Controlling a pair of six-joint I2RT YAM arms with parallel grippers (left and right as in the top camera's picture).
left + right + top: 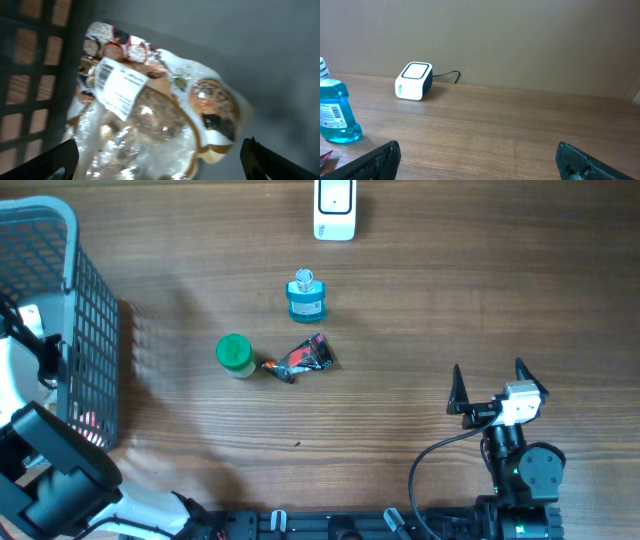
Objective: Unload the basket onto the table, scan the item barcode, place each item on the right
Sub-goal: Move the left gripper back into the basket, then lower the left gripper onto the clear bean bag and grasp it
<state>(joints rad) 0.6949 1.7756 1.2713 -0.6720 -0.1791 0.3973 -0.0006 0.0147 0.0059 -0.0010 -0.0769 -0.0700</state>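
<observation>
**Both grippers wide open, nothing grasped**

The left gripper (160, 159) was seen spread fully apart inside the grey basket (95, 330), over a clear-wrapped food packet (150, 120) whose barcode label (116, 86) was turned upward. Contact could not be made out. The right gripper (489, 372) was seen wide open and empty above the table (400, 420), well apart from the scanner (334, 208), blue bottle (306, 300), green-capped jar (234, 354) and crumpled wrapper (300, 358).

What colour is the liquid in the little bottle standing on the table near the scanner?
Bright blue. The bottle shows best in the right wrist view, at the left edge.
</observation>
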